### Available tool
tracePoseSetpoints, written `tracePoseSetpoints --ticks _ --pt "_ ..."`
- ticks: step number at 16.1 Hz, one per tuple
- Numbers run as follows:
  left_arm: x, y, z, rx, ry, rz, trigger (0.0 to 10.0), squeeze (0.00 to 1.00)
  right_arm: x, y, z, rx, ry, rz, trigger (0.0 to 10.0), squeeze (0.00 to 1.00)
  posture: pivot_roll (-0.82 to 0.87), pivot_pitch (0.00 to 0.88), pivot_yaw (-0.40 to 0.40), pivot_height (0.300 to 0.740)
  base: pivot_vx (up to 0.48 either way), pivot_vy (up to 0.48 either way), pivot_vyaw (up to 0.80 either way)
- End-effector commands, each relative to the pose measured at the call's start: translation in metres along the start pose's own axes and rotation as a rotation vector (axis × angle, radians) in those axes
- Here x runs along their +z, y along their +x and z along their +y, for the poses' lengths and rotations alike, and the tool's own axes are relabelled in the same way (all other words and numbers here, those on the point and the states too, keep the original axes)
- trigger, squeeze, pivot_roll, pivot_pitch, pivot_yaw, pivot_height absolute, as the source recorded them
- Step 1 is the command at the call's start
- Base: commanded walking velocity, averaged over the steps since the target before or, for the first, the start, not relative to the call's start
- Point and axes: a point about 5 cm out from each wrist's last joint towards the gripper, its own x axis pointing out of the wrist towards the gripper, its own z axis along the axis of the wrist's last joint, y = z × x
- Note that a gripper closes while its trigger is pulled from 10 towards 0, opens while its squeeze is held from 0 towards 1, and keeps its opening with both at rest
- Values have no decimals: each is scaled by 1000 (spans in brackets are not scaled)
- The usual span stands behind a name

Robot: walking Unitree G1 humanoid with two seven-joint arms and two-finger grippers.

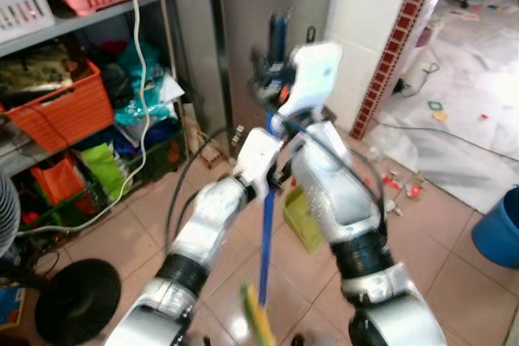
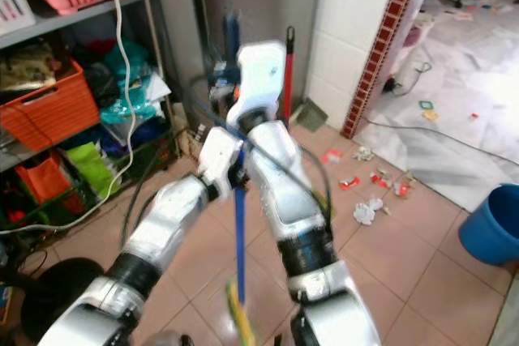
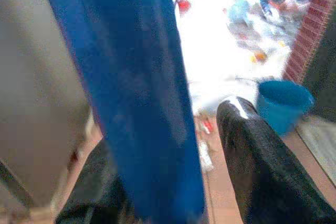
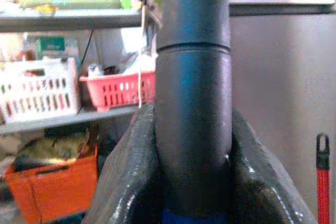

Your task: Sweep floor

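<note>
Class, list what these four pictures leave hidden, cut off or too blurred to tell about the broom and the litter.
1. Broom head: left eye view, blurred and cut by the bottom edge.
2. Litter: right eye view, too small to identify.
3. Broom handle: left wrist view, blur hides whether the left pincer touches it.
4. Handle top: right wrist view, cut above the right pincer.

Your two silver arms meet in front of you around the blue broom handle [image 1: 267,232], which runs upright between them. The right gripper [image 1: 272,66] clamps the handle near its top, the left gripper [image 1: 274,174] is open around it lower down. To the left stands a shelf [image 1: 81,18] with an orange basket [image 1: 69,111]; litter [image 1: 401,184] and a blue bucket [image 1: 499,228] lie right.
</note>
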Motion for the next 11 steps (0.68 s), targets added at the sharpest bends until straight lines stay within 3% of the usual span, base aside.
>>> tracePoseSetpoints --ticks 1,2,3,4,5,7,11 --pt "12 -5 -7 -96 44 -22 10000 1000 16 3 -9 -17 -67 -97 0 0 -102 0 19 740 0 0 0" --pt "10 -13 -6 -113 77 -3 10000 1000 14 1 -10 -19 -81 -100 0 0 -98 0 17 740 0 0 0" --pt "6 -24 -2 -69 99 32 10000 1000 11 -3 -13 -12 -136 -106 0 0 -97 0 16 740 0 0 0" --pt "2 -31 8 4 195 58 10000 1000 9 -5 -15 -10 -160 -103 0 0 -97 0 16 740 0 0 0" --pt "5 -35 15 66 213 47 10000 1000 7 -6 -20 -20 -194 -96 0 0 -99 0 17 740 0 0 0" --pt "15 -38 22 137 103 8 10000 1000 7 -9 -27 -35 -264 -102 0 0 -106 0 16 740 0 0 0" --pt "16 -46 28 147 165 0 10000 1000 0 -18 -42 -100 -288 -75 0 0 -107 0 10 740 0 0 0"
